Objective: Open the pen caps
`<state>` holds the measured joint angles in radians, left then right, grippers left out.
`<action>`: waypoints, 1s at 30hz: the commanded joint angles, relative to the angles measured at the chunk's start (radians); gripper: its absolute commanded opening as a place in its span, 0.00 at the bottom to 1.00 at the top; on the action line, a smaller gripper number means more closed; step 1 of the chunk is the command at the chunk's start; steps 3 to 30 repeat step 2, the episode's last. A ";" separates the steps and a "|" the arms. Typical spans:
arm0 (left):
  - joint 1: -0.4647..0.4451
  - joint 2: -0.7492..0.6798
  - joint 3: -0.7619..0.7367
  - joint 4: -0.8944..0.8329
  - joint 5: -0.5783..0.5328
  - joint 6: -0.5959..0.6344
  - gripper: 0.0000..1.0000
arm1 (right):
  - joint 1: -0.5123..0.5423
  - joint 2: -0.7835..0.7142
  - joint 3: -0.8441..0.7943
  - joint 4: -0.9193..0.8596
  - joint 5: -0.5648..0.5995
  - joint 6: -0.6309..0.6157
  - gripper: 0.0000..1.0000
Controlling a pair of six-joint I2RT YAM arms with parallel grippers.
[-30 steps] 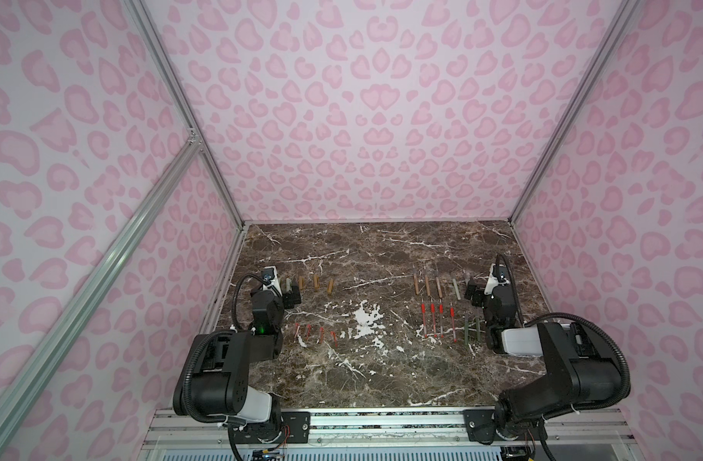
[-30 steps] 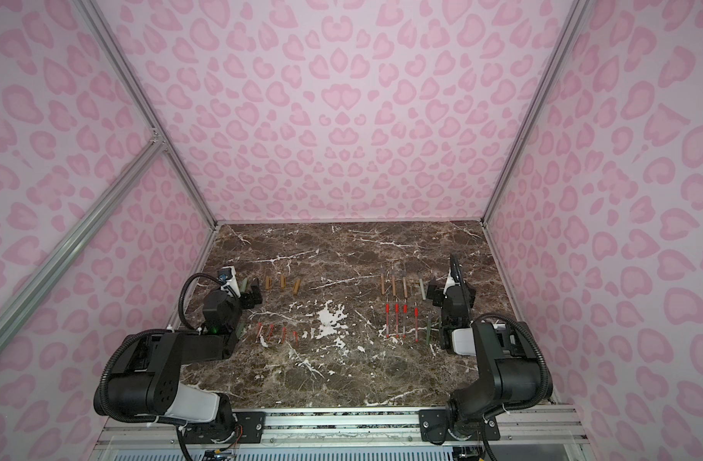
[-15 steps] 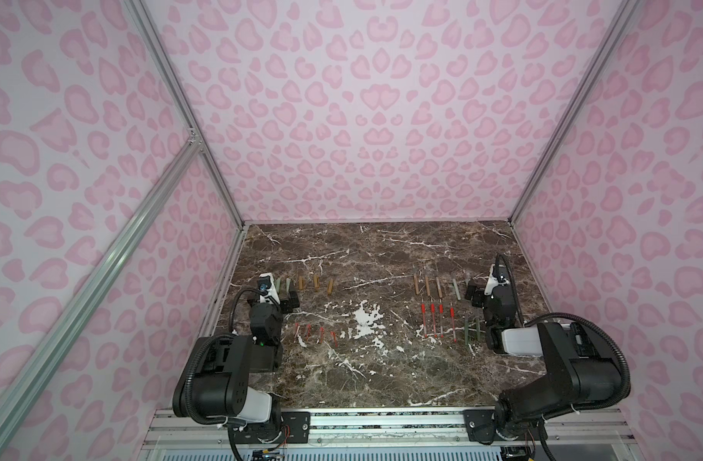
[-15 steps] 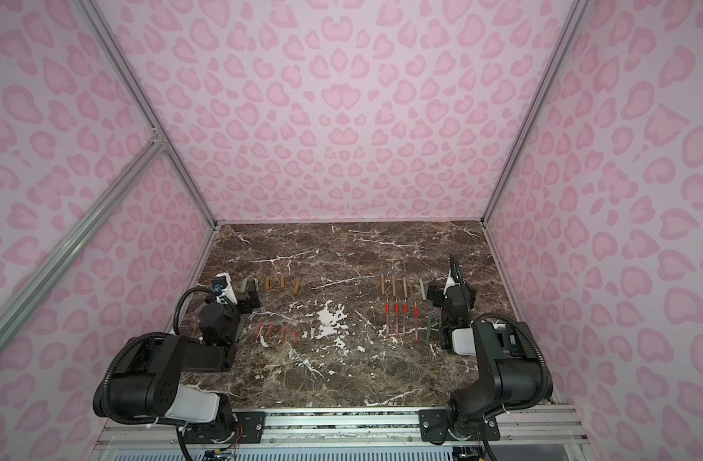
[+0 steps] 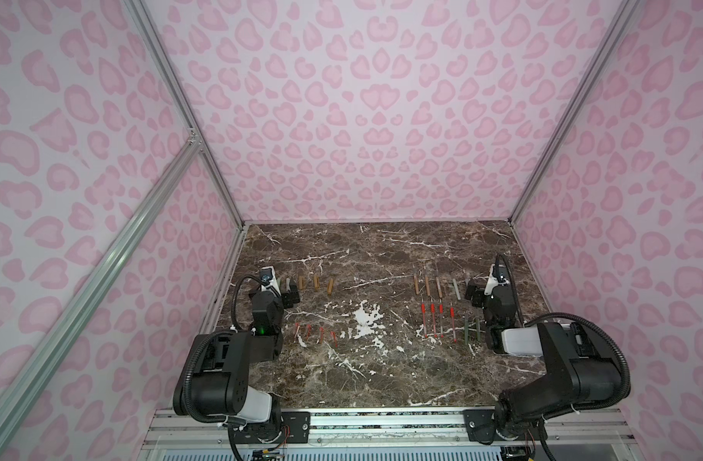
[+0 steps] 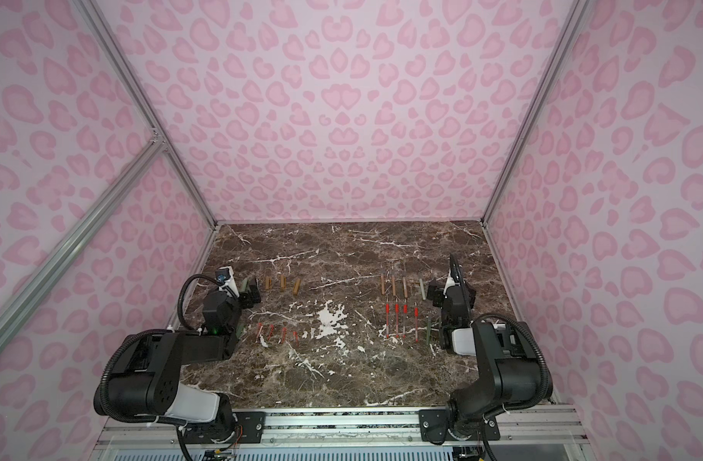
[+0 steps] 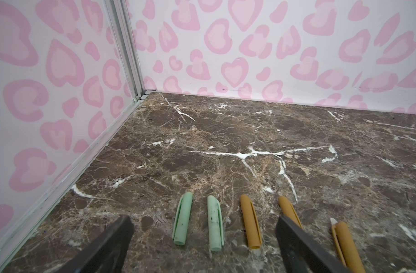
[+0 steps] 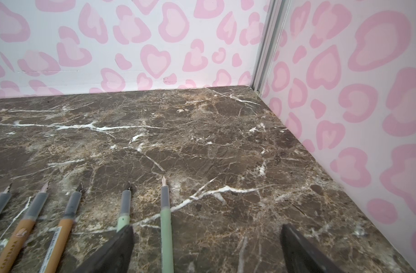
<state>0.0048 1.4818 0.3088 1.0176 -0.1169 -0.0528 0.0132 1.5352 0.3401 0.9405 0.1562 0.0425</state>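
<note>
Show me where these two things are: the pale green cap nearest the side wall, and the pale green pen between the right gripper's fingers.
pale green cap [image 7: 183, 218], left wrist view, middle of its body.
pale green pen [image 8: 166, 232], right wrist view, middle of its barrel.

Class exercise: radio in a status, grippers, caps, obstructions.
Left gripper open, empty; right gripper open, empty. Short green and tan plastic pen caps off, on marble. Nothing in the way.

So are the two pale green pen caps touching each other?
Apart. The left wrist view shows bare marble between the one pale green cap and the other along their whole length.
</note>
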 commanded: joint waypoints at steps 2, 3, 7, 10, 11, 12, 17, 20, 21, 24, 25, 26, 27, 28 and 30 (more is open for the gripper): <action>-0.005 0.000 0.001 0.018 -0.032 0.000 0.97 | 0.003 -0.002 -0.002 0.025 0.007 0.000 0.98; -0.005 0.000 0.001 0.018 -0.032 0.000 0.97 | 0.003 -0.002 -0.002 0.025 0.007 0.000 0.98; -0.005 0.000 0.001 0.018 -0.032 0.000 0.97 | 0.003 -0.002 -0.002 0.025 0.007 0.000 0.98; -0.005 0.000 0.001 0.018 -0.032 0.000 0.97 | 0.003 -0.002 -0.002 0.025 0.007 0.000 0.98; -0.005 0.000 0.001 0.018 -0.032 0.000 0.97 | 0.003 -0.002 -0.002 0.025 0.007 0.000 0.98; -0.005 0.000 0.001 0.018 -0.032 0.000 0.97 | 0.003 -0.002 -0.002 0.025 0.007 0.000 0.98; -0.005 0.000 0.001 0.018 -0.032 0.000 0.97 | 0.003 -0.002 -0.002 0.025 0.007 0.000 0.98; -0.005 0.000 0.001 0.018 -0.032 0.000 0.97 | 0.003 -0.002 -0.002 0.025 0.007 0.000 0.98; -0.005 0.000 0.001 0.018 -0.032 0.000 0.97 | 0.003 -0.002 -0.002 0.025 0.007 0.000 0.98; -0.005 0.000 0.001 0.018 -0.032 0.000 0.97 | 0.003 -0.002 -0.002 0.025 0.007 0.000 0.98; -0.005 0.000 0.001 0.018 -0.032 0.000 0.97 | 0.003 -0.002 -0.002 0.025 0.007 0.000 0.98; -0.005 0.000 0.001 0.018 -0.032 0.000 0.97 | 0.003 -0.002 -0.002 0.025 0.007 0.000 0.98; -0.005 0.000 0.001 0.018 -0.032 0.000 0.97 | 0.003 -0.002 -0.002 0.025 0.007 0.000 0.98; -0.005 0.000 0.001 0.018 -0.032 0.000 0.97 | 0.003 -0.002 -0.002 0.025 0.007 0.000 0.98; -0.005 0.000 0.001 0.018 -0.032 0.000 0.97 | 0.003 -0.002 -0.002 0.025 0.007 0.000 0.98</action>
